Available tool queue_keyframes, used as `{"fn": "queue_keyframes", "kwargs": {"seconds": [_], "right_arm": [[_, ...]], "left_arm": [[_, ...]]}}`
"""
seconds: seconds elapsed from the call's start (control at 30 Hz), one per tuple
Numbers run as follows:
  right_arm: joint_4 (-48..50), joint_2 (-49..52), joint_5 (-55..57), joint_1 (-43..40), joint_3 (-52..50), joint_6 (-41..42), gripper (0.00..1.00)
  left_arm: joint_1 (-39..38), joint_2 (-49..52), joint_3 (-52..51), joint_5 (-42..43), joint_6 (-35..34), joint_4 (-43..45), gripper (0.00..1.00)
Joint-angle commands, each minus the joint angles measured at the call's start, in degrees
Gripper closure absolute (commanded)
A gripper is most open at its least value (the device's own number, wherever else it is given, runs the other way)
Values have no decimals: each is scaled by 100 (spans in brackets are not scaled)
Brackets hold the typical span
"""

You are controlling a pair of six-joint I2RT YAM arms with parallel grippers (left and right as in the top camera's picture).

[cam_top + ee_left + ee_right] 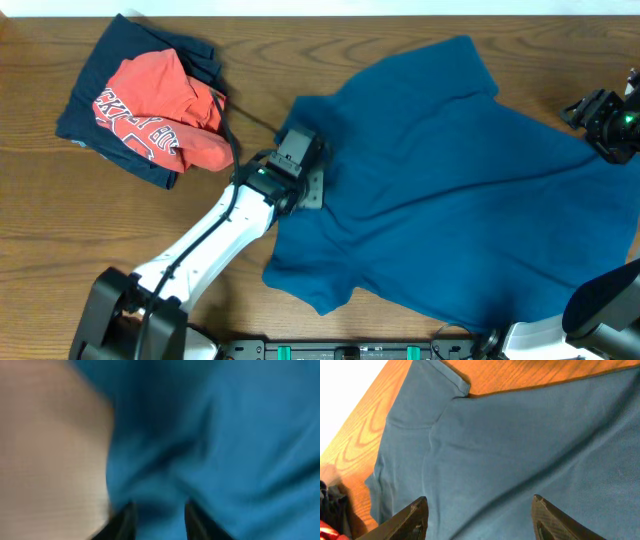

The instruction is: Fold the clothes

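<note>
The blue T-shirt (450, 190) lies spread and creased over the right half of the wooden table. My left gripper (305, 150) is at the shirt's left edge. In the blurred left wrist view its fingers (159, 515) stand narrow with a bunch of blue cloth (225, 435) between them. My right gripper (578, 110) hovers at the shirt's far right edge. In the right wrist view it (477, 505) is open and empty above the shirt (520, 450). The red tee (160, 110) lies crumpled on the navy garment (100, 90) at the far left.
Bare wooden table (120, 220) shows left of and in front of the shirt. The left arm (210, 240) reaches diagonally from the front edge. A sleeve (440, 380) of the shirt lies near the table's far edge.
</note>
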Motion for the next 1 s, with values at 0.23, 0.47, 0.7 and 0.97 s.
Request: {"fn": "queue_keyframes", "kwargs": {"seconds": [0.23,0.47,0.7,0.97], "right_arm": [[-2,28,90,37,-127,-55,36],[7,28,195,37,-614,-83,36],[240,28,245,37,-1414,-262,36],[872,28,490,37,-2015,-315,36]], "left_arm": [[793,1362,22,426,667,1781,76],[1279,1987,22,601,667,2319,85],[2031,2507,22,155,643,2680,85],[2706,2371,317,728,645,2341,85]]}}
